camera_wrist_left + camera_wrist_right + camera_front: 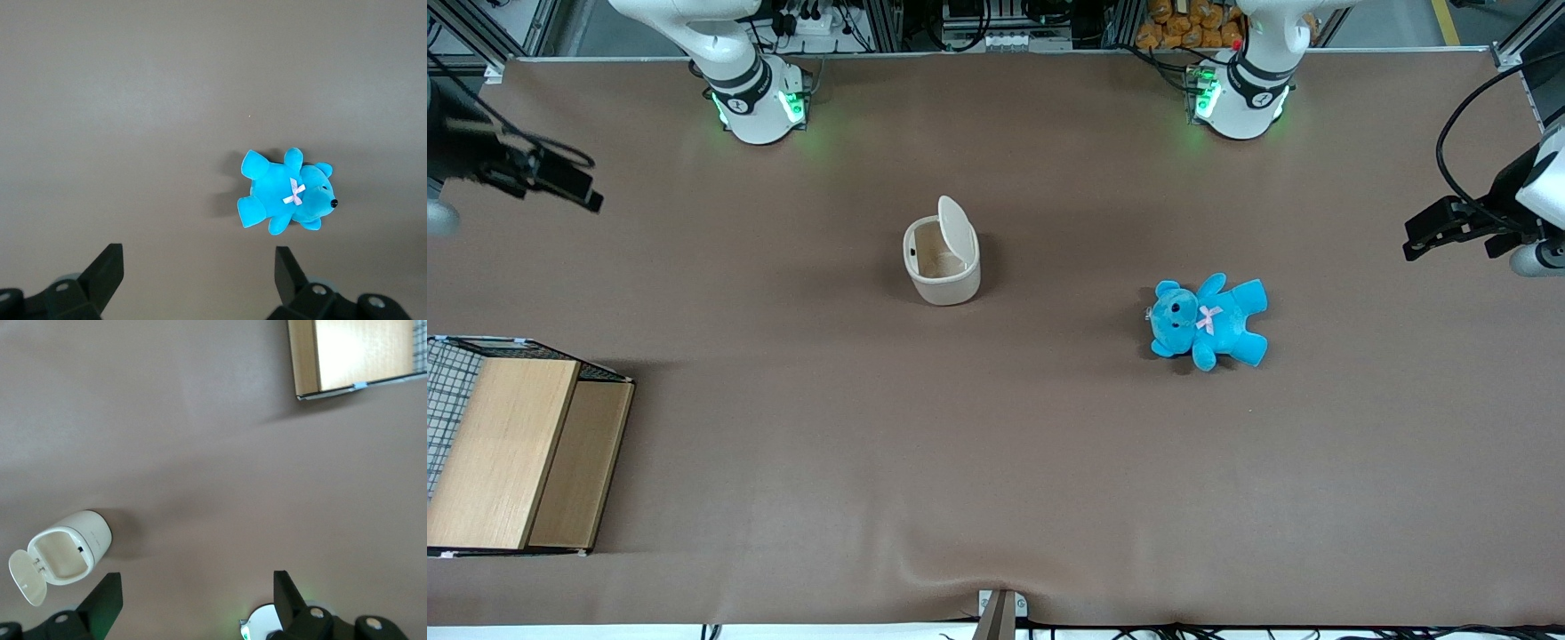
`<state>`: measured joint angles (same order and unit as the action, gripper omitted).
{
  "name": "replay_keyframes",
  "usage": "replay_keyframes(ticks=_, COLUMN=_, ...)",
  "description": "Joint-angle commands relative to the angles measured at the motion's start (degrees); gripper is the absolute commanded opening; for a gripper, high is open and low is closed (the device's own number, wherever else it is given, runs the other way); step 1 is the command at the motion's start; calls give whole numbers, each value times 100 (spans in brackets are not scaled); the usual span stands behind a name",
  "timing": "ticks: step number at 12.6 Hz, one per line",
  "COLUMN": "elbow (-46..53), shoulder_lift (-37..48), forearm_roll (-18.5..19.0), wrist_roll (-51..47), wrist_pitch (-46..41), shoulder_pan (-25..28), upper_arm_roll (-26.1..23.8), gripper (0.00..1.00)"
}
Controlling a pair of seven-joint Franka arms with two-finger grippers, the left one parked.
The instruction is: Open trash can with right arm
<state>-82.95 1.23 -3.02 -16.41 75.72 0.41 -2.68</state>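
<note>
Lid (956, 226) up already, trash can (942, 263) open. Gripper (193, 597) wide open, holding nothing, high and well apart. Could bump lid shut coming back down.

The light is bright and even, coming from above. The brown table (996, 462) has soft pale patches. The trash can (942, 262) and the blue teddy (1208, 320) drop small dark shadows. Green lamps glow on the arm bases. The gripper (560, 184) looks blurry, high at the working arm's end, fingers spread wide.
</note>
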Motion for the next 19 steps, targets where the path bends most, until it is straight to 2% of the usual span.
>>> replay_keyframes(ticks=1, elbow=-529, shoulder_lift=405, forearm_roll=283, wrist_roll=85, wrist_pitch=232, shoulder_pan=56, upper_arm_roll=57, gripper=100)
replay_keyframes(ticks=4, elbow=-538, shoulder_lift=299, forearm_roll=372, wrist_roll=480, wrist_pitch=540, shoulder_pan=47, upper_arm_roll=223, gripper=100)
replay_keyframes(ticks=11, elbow=-450, shoulder_lift=97, forearm_roll=381, wrist_roll=445, wrist_pitch=681, shoulder_pan=74, upper_arm_roll=232, gripper=100)
replay_keyframes(ticks=14, elbow=-468, shoulder_lift=97, forearm_roll=416, wrist_roll=1128, wrist_pitch=752, shoulder_pan=65, upper_arm_roll=232, gripper=100)
replay_keyframes(ticks=19, elbow=-468, shoulder_lift=35, forearm_roll=425, wrist_roll=1254, wrist_pitch=743, shoulder_pan=65, upper_arm_roll=241, gripper=100)
